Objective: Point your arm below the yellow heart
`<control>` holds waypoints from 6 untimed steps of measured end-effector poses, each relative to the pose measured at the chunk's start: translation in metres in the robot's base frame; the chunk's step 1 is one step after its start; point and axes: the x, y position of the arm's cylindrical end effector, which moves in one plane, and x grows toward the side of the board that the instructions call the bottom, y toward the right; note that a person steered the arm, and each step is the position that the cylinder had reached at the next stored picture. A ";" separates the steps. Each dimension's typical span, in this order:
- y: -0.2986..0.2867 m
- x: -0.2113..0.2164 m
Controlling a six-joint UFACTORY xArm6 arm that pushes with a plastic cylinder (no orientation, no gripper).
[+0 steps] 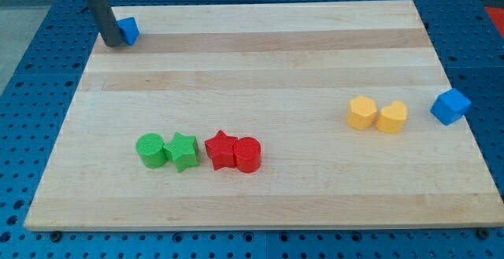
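The yellow heart (392, 117) lies at the view's right, touching a yellow hexagon-like block (361, 112) on its left. My rod comes down at the view's top left, and my tip (113, 43) rests on the board right beside a small blue block (128, 31), far from the yellow heart.
A blue cube (450, 106) sits at the board's right edge (465, 125). A green cylinder (150, 149), green star (182, 150), red star (221, 149) and red cylinder (247, 154) form a row at the lower middle-left. A blue perforated surface (31, 94) surrounds the board.
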 end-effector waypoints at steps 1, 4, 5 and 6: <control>0.000 0.064; 0.055 0.072; 0.101 0.086; 0.110 0.087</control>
